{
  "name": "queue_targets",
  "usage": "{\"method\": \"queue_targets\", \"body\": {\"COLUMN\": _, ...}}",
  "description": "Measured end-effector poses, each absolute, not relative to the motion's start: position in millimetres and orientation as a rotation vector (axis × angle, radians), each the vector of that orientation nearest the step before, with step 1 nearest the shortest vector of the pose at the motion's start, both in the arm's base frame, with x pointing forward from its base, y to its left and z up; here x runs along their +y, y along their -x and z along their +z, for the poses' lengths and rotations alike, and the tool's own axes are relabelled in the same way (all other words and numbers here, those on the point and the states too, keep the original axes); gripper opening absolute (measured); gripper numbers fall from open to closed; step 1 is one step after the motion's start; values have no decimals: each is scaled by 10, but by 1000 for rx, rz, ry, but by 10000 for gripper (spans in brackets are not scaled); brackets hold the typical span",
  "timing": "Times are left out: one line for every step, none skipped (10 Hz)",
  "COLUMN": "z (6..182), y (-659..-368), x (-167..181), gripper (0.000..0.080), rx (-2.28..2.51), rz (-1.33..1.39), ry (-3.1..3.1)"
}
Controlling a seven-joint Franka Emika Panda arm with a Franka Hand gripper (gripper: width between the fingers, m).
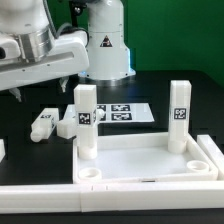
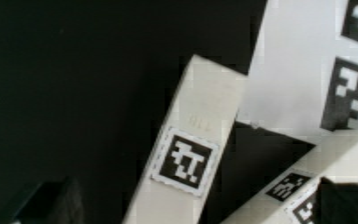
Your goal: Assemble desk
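Viewing the scene from the exterior camera, we find the desk's tabletop [image 1: 140,160] lying flat with its rim upward at the near edge of the black table [image 1: 40,150], so that its corner sockets face up to receive parts. Two legs stand upright in the far corners: the first leg [image 1: 85,120] toward the exterior view's left and the second leg [image 1: 180,112] toward its right. The near sockets [image 1: 90,173] are empty, which we judge to be the work left. Two loose legs [image 1: 42,122] lie on their sides beyond the tabletop, toward the exterior view's left, near the marker board [image 1: 125,112]. The gripper [image 1: 40,85] hangs above them with its jaws spread wide and nothing between them. We read this as the pose for a descent, since a wide opening lets the fingers pass on either side of a lying part.

Turning to the wrist view, we look down on those lying parts. The long leg [image 2: 202,110] crosses the picture as a white bar with its square tag facing the camera. The short-seen leg [image 2: 274,170] lies close beside it at an angle; whether the two touch we cannot tell. A tagged part of the marker board shows beyond them. Two dark shapes at the picture's edge are probably the fingertips [image 2: 55,203], set well apart. We judge that the next move calls for lowering and closing across the long leg's narrow width.
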State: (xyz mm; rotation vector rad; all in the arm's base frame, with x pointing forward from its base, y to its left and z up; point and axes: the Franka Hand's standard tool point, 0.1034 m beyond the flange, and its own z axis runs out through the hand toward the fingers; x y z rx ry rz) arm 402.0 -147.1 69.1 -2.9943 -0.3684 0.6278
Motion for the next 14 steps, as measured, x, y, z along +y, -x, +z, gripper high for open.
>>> {"method": "queue_targets", "body": {"z": 689, "y": -4023, "x": -1464, "gripper": 649, "rx": -304, "rz": 631, "ry": 3009}}
{"method": "queue_targets", "body": {"z": 686, "y": -4024, "x": -1458, "gripper": 649, "rx": -216, "rz": 636, "ry": 3028}}
{"method": "queue_targets", "body": {"z": 683, "y": -4026, "x": -1444, "gripper": 649, "rx": -143, "rz": 637, "ry": 3035}}
{"method": "queue_targets", "body": {"z": 691, "y": -4036, "x": -1383, "gripper": 649, "rx": 196, "rz": 650, "ry": 2980}}
{"method": "queue_targets", "body": {"z": 690, "y": -4088, "x": -1401, "gripper": 649, "rx": 394, "rz": 631, "ry": 2901}}
{"method": "queue_targets", "body": {"z": 708, "y": -4097, "x": -1424, "gripper": 649, "rx": 549, "rz": 625, "ry": 2793}}
{"method": "queue_targets", "body": {"z": 719, "y": -4104, "x": -1453, "gripper": 649, "rx": 608, "rz": 624, "ry": 2784}}
{"method": "queue_targets", "body": {"z": 710, "y": -4111, "x": -1418, "gripper": 649, "rx": 716, "rz": 642, "ry": 2772}}
{"method": "queue_targets", "body": {"z": 708, "y": -4113, "x": -1407, "gripper": 649, "rx": 786, "rz": 653, "ry": 2762}}
{"method": "queue_targets", "body": {"z": 707, "y": -4114, "x": -1402, "gripper": 649, "rx": 808, "rz": 656, "ry": 2759}}
{"method": "queue_targets", "body": {"z": 712, "y": -4109, "x": -1373, "gripper": 649, "rx": 823, "rz": 688, "ry": 2726}}
{"method": "queue_targets", "body": {"z": 714, "y": -4160, "x": -1343, "gripper": 649, "rx": 860, "rz": 762, "ry": 2630}}
{"method": "queue_targets", "body": {"z": 675, "y": -4267, "x": -1347, "gripper": 649, "rx": 877, "rz": 750, "ry": 2611}}
{"method": "queue_targets", "body": {"z": 666, "y": -4262, "x": -1273, "gripper": 649, "rx": 862, "rz": 783, "ry": 2597}}
